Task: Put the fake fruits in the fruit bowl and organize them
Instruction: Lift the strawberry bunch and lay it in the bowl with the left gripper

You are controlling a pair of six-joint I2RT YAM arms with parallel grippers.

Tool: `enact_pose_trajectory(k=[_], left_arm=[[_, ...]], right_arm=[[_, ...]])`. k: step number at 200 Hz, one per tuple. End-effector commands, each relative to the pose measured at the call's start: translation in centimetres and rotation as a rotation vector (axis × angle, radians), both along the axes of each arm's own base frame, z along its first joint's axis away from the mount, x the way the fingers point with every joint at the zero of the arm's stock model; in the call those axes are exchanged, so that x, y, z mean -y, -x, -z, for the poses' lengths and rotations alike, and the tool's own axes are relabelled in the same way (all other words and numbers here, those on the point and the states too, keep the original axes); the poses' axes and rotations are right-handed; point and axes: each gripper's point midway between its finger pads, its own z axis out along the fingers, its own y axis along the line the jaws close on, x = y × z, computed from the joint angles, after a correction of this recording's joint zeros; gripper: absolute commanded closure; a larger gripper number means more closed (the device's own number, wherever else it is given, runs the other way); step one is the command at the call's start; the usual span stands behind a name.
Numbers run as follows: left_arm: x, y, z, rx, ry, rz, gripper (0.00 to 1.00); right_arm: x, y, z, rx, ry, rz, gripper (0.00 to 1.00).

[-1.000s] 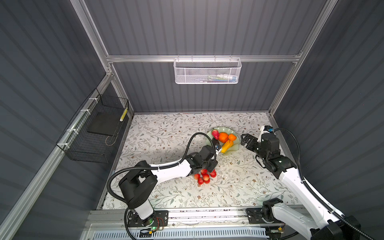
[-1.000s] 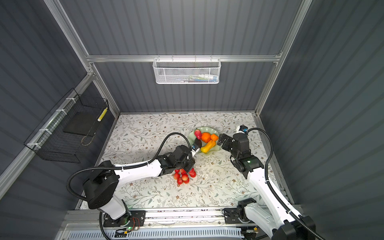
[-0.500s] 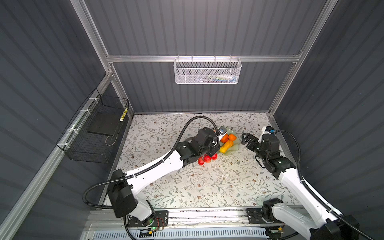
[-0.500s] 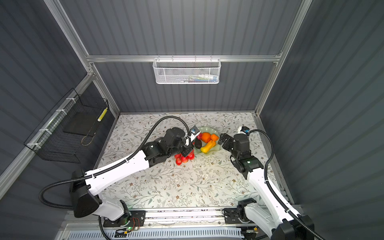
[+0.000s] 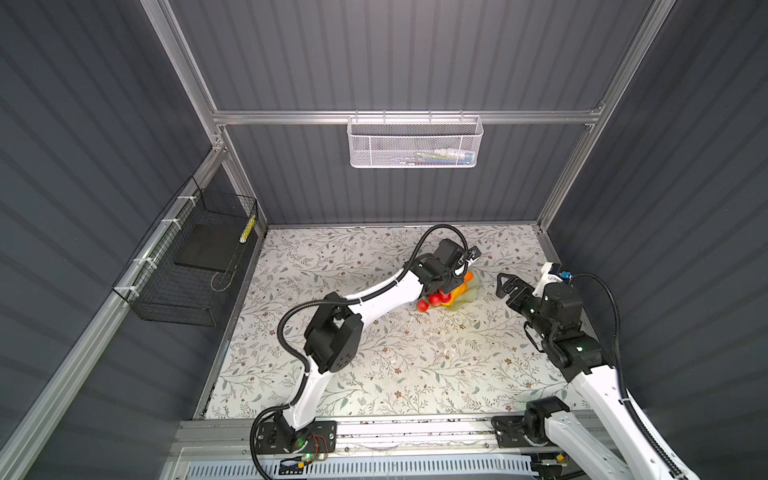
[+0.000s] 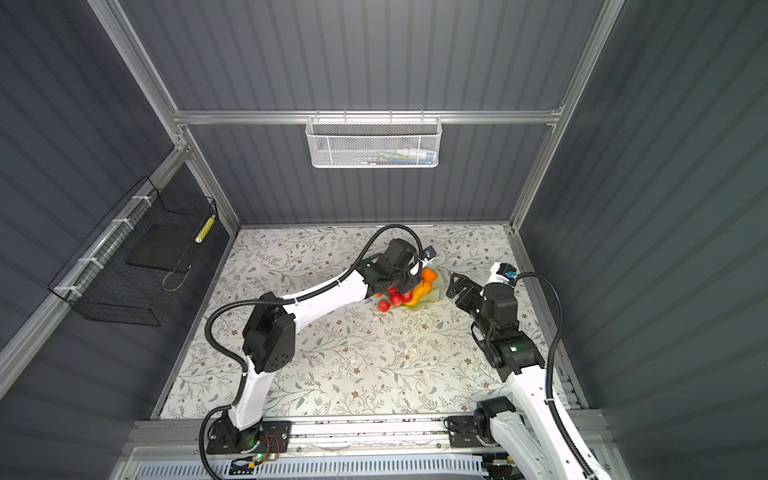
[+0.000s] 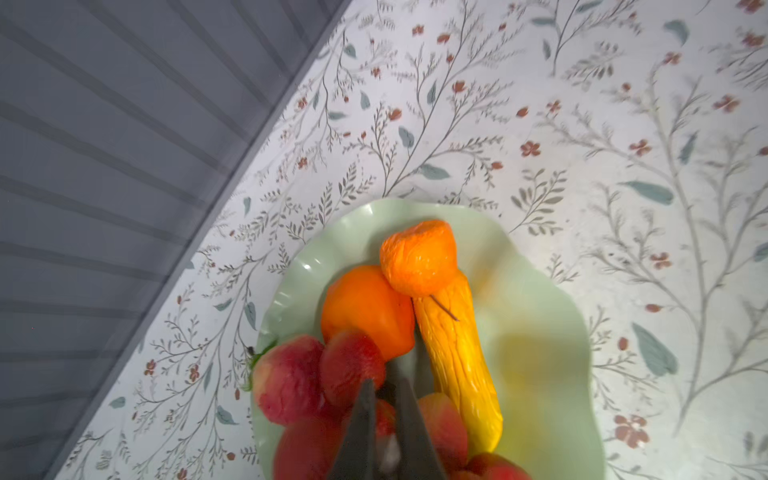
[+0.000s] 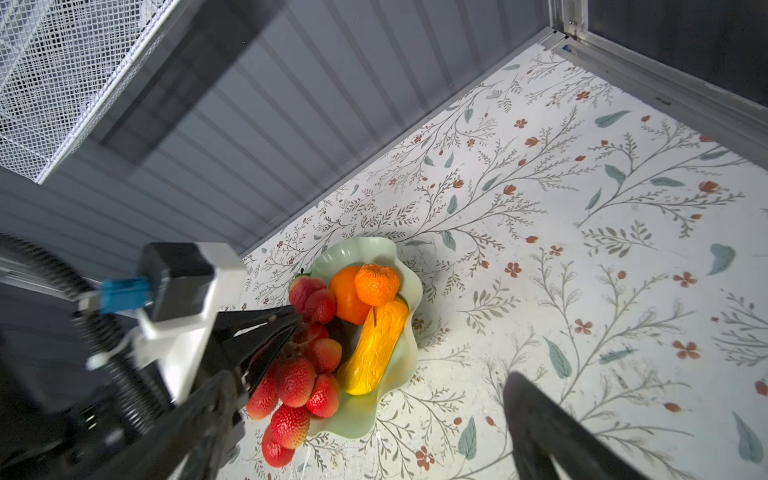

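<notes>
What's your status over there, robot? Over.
Left gripper shut on bunch of red balls, hanging over fruit bowl rim. Right gripper open, empty, beside bowl. Orange, tangerine, gourd crowd bowl.

Both top views: left arm's wrist point(image 5: 440, 266) covers most of the fruit bowl point(image 5: 471, 291); only a strip of rim shows. One orange fruit point(image 6: 429, 275) peeks out beside the wrist. Orange or tangerine, too small to tell.

Left wrist view: left gripper point(image 7: 384, 380) and bunch of red balls point(image 7: 349, 365) cut by the frame edge. Pale object between the fingers blurred; stem hidden.

Right wrist view: avocado point(image 8: 340, 332) only a dark patch under the bunch. Right gripper point(image 5: 508, 286): both fingers show there, blurred, cropped.

White mesh basket point(image 5: 415, 143): contents too small to identify.
</notes>
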Motion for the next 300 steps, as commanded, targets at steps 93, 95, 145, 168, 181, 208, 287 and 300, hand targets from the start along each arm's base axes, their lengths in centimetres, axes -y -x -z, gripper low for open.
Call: enact_pose_trajectory(k=[93, 95, 145, 168, 181, 208, 287, 300], left_arm=[[-2.2, 0.8, -9.1, 0.067, 0.108, -0.028, 1.00], [-2.4, 0.9, -9.4, 0.070, 0.111, -0.028, 1.00], [-1.9, 1.5, -14.0, 0.119, 0.184, 0.023, 1.00], [-0.7, 0.7, -13.4, 0.109, 0.180, 0.038, 1.00], [0.0, 0.2, -12.4, 0.104, 0.177, 0.040, 1.00], [1.3, -0.5, -9.8, 0.065, 0.159, 0.045, 1.00], [2.3, -1.5, -3.3, -0.030, 0.099, 0.003, 0.93], [2.5, -1.6, -3.7, -0.031, 0.123, -0.003, 0.85]], right_arm=[[0.2, -0.2, 1.3, -0.047, -0.013, -0.002, 0.01], [0.2, -0.2, 1.4, -0.048, -0.013, -0.003, 0.01], [0.1, -0.6, 1.6, -0.049, -0.029, -0.003, 0.01], [0.2, -0.3, 1.7, -0.057, -0.025, -0.002, 0.01], [0.4, -0.1, 1.8, -0.057, -0.022, 0.000, 0.01], [0.8, 0.4, 1.7, -0.050, -0.019, 0.011, 0.01], [1.2, 0.4, 2.5, -0.064, -0.022, 0.018, 0.01], [1.3, 0.4, 2.5, -0.063, -0.021, 0.020, 0.01]])
